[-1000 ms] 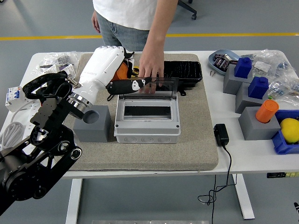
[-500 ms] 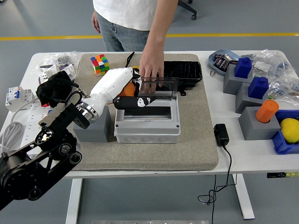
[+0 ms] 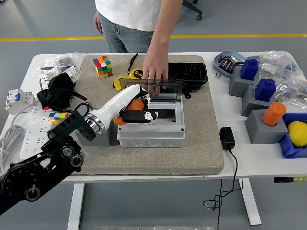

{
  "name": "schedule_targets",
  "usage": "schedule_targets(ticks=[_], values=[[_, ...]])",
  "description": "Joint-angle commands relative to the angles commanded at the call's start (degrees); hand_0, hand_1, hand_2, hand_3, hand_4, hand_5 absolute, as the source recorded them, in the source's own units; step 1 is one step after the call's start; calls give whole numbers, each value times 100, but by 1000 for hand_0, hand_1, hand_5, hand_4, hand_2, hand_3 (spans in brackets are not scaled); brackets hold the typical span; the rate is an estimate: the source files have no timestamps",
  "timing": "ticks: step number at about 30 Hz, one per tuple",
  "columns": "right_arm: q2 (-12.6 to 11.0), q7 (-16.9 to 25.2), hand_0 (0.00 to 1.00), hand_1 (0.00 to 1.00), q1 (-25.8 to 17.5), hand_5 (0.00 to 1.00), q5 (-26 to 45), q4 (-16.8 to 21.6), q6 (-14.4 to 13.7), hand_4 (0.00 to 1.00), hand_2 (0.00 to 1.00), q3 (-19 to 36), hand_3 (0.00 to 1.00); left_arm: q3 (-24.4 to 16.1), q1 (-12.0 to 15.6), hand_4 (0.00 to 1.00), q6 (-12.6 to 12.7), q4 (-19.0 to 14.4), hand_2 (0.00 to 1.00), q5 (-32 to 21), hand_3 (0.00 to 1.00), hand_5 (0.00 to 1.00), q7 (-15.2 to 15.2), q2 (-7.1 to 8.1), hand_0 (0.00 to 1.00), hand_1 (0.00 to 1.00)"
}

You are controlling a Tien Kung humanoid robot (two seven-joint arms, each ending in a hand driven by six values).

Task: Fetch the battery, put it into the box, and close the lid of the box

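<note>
Lowering orange cylindrical battery [image 3: 135, 105] into grey plastic box [image 3: 151, 128].
Left hand [image 3: 130, 106] fingers gripping it, now dropped from above; person's hand [image 3: 155, 67] holding clear lid [image 3: 158, 88] upright.

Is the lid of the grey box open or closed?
Open. The clear lid stands up behind the grey box, with the person's hand on it.

Grey rectangular plastic box [image 3: 151, 129]: smooth, matt.
Clear box lid [image 3: 165, 88]: glossy plastic.
Beige mat [image 3: 192, 153]: rough cloth.
White left hand [image 3: 129, 103]: glossy plastic shell.
</note>
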Motion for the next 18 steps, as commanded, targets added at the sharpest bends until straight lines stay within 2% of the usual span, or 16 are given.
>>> schedule_targets(ticks=[7, 16, 18], values=[[-14, -1, 862, 848, 11, 998, -7, -2, 8, 998, 801, -9, 821, 191, -180, 807, 90, 164, 31, -415, 8, 480, -103, -29, 26, 2], [-19, 2, 863, 848, 4, 998, -4, -2, 1, 998, 801, -30, 821, 410, -281, 804, 151, 389, 31, -309, 8, 478, -142, -179, 26, 2], [-15, 2, 863, 848, -5, 998, -7, -4, 1, 998, 801, -34, 821, 475, -338, 804, 172, 519, 31, -261, 8, 478, -228, -220, 26, 2]])
